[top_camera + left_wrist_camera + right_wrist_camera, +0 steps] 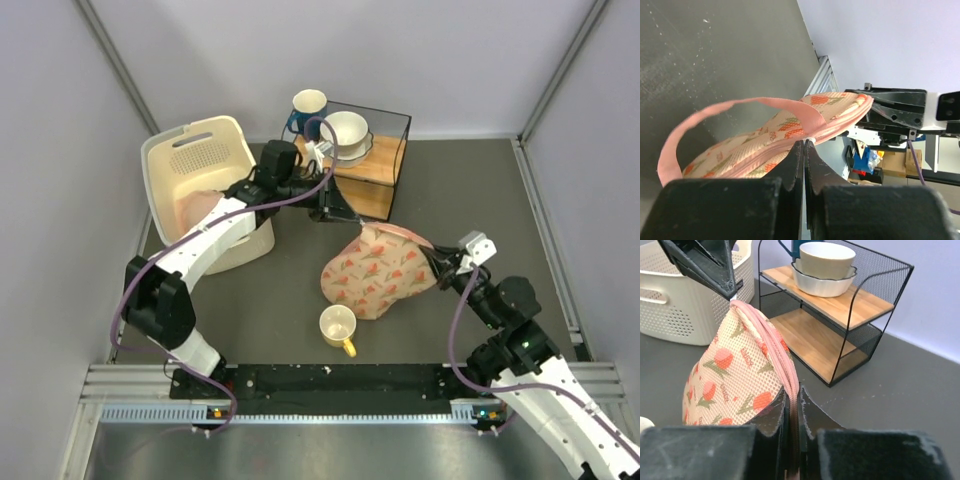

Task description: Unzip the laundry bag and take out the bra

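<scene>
The laundry bag [380,272] lies zipped shut at mid-table, lifted between both grippers. My left gripper [345,215] is at its far-left end; in the left wrist view it [804,142] is shut on the small white zipper pull [810,138] on the pink zip line. A pink strap loop [715,112] arches over the bag [765,145]. My right gripper [436,259] is at the bag's right end; in the right wrist view it [795,396] is shut on the pink edge trim of the bag [735,370]. The bra is hidden.
A white perforated basket [195,160] with pale pink cloth inside stands at the back left. A black wire shelf with wooden boards [380,175] holds white bowls [347,130]; a blue mug [308,105] stands on it beside them. A cream mug [338,327] stands just in front of the bag.
</scene>
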Motion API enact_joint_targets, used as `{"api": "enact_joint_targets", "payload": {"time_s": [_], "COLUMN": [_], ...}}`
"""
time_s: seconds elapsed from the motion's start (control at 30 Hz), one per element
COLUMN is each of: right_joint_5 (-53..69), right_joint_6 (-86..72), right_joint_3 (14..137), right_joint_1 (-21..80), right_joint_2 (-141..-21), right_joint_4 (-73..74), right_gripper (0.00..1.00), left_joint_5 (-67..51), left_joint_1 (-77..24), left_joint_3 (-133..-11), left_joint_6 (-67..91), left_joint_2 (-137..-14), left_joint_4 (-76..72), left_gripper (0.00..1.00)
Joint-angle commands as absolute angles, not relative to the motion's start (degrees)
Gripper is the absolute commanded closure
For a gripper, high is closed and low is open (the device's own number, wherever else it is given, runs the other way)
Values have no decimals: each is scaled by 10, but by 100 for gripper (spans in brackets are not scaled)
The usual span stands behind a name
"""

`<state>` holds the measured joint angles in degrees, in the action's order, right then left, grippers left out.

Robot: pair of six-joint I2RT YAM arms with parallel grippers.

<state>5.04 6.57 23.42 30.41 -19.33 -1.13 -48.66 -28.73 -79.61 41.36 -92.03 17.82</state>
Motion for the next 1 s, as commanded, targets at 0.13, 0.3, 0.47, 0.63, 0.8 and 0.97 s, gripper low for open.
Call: {"api": "enact_joint_targets", "payload": {"time_s": [0.13,0.3,0.47,0.63,0.8,0.97], "right_joint_5": [14,106,120,132,173,192], "right_joint_6": [40,125,215,284,316,323], "right_joint_3": [294,411,508,569,587,586], "right_joint_1": [302,302,302,303,302,303], "right_joint_2": [-195,-294,-410,-479,-516,-527], "right_joint_4": [31,130,163,201,242,264], "right_gripper": [12,8,8,8,8,8], "left_joint_5": [-467,-464,-468,-475,-475,-482], "left_joint_1": [-286,-322,-344,-350,-359,-365], "left_joint_3": [-882,-952,-995,-993,-987,-994], "left_joint_6": [381,337,302,291,287,285], "left_joint_2": [-918,-949,-979,-987,-989,-993], "left_joint_4": [172,229,275,288,289,289], "left_gripper": [100,100,100,100,100,100]}}
